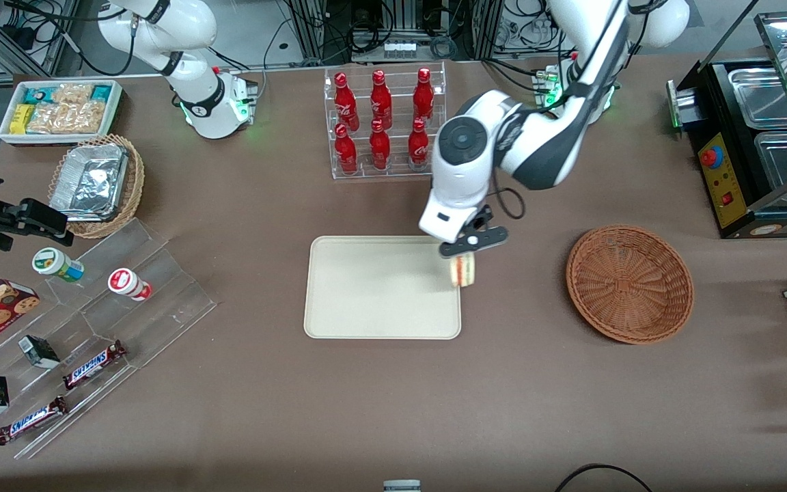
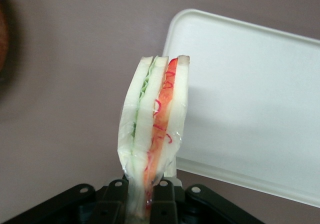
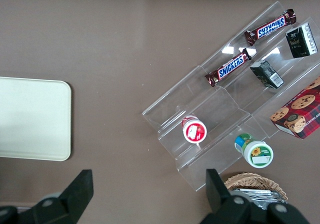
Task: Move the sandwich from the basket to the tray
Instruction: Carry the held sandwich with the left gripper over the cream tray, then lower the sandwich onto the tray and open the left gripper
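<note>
One sandwich (image 1: 462, 271) hangs pinched in the hand (image 1: 470, 251) over the tray's (image 1: 366, 287) three o'clock edge, apparently for lowering; the basket (image 1: 629, 283) sits empty.

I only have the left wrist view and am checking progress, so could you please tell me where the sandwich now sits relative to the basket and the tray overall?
Observer: In the front view the gripper holds the sandwich over the tray, at the tray's edge nearest the basket.
Operator: Thank you. Is anything left in the basket?
Observer: No, the front view shows the basket with only bare wicker inside.
Operator: Is the tray free where I would set it down?
Observer: Yes, the front view shows nothing lying on the tray.
Operator: Anything tall close by?
Observer: A clear rack of red bottles stands farther from the front camera than the tray, apart from it.
</note>
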Motion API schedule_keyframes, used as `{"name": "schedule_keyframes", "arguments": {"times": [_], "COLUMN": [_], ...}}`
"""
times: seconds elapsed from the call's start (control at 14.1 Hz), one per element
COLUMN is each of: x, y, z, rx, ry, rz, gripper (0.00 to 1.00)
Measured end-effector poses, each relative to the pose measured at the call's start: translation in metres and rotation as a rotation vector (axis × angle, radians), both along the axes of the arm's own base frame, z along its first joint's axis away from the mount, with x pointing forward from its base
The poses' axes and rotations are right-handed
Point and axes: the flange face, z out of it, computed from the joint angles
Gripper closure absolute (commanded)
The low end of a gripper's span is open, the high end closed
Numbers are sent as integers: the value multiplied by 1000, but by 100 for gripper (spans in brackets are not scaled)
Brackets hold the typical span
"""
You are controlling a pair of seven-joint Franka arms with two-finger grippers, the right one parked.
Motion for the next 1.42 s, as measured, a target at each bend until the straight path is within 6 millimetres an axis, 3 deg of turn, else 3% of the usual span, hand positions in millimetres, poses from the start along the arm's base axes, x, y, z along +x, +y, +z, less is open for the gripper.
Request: {"name": "schedule_keyframes", "arguments": {"times": [0.28,0.57,0.85,1.13,1.21,1.35,1.42], "x": [2,11,12,15,14,12,10], "y": [-36,-47,-46,-52,-52,-56,-58], "z": [-46,-89,-116,-127,-127,-126,-126], "rx": [-2,29,71,37,36,36,37], "ry": [-8,-23,-34,-66,-67,-70,-71], "rz": [-44,-80,-115,-124,-124,-133,-139], "gripper": [94,94,94,92,84,6,0]}}
